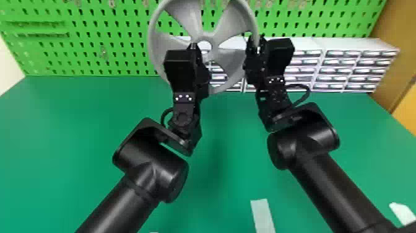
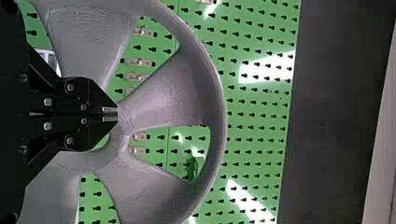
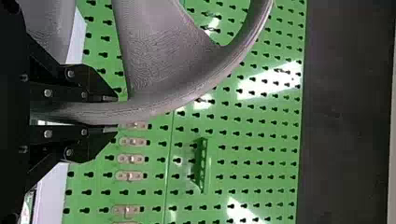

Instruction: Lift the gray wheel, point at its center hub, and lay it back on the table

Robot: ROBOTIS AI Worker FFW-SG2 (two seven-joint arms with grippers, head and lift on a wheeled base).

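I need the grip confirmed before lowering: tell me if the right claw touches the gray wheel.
Touching. The right wrist view shows the gray wheel clamped at its rim between the right claw's two fingers.

Green table point(image 1: 77, 139); on it pale strips point(image 1: 262, 217), drawer units point(image 1: 348, 69)

wheel point(image 1: 228, 19) before pegboard point(image 1: 123, 39) and drawers point(image 1: 340, 70)

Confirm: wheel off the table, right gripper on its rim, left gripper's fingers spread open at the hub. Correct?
No: the left gripper has its fingers shut at the hub, per the left wrist view. The rest holds: wheel off the table, right gripper on its rim.
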